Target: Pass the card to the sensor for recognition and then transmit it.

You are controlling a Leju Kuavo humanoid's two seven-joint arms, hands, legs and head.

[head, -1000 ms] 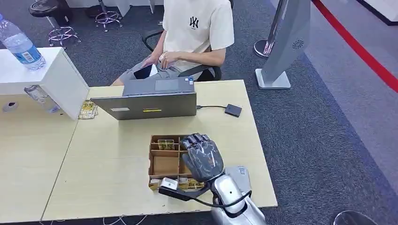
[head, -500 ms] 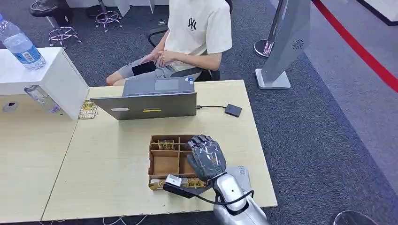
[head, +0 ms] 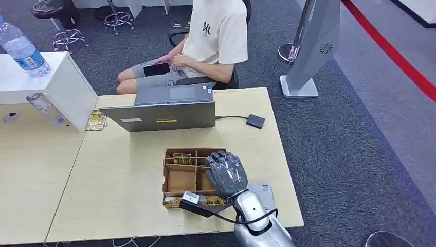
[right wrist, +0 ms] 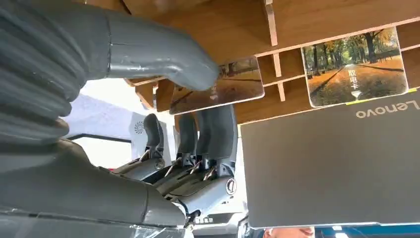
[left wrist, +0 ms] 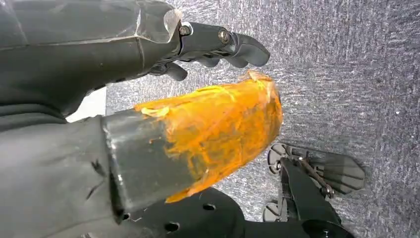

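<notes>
Scene evenly, brightly lit from overhead; shadows soft. Head view sharp. Right hand blurred in close-up; glare seen on laptop (head: pixel 164 114) lid.

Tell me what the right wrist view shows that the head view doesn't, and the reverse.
Right wrist view alone: the thumb pressing a card against the dark fingers, so the right hand grips it; also the printed face of a second card. Head view alone: the black sensor on its cable, the table, a seated person. Both: the wooden tray and laptop.
</notes>
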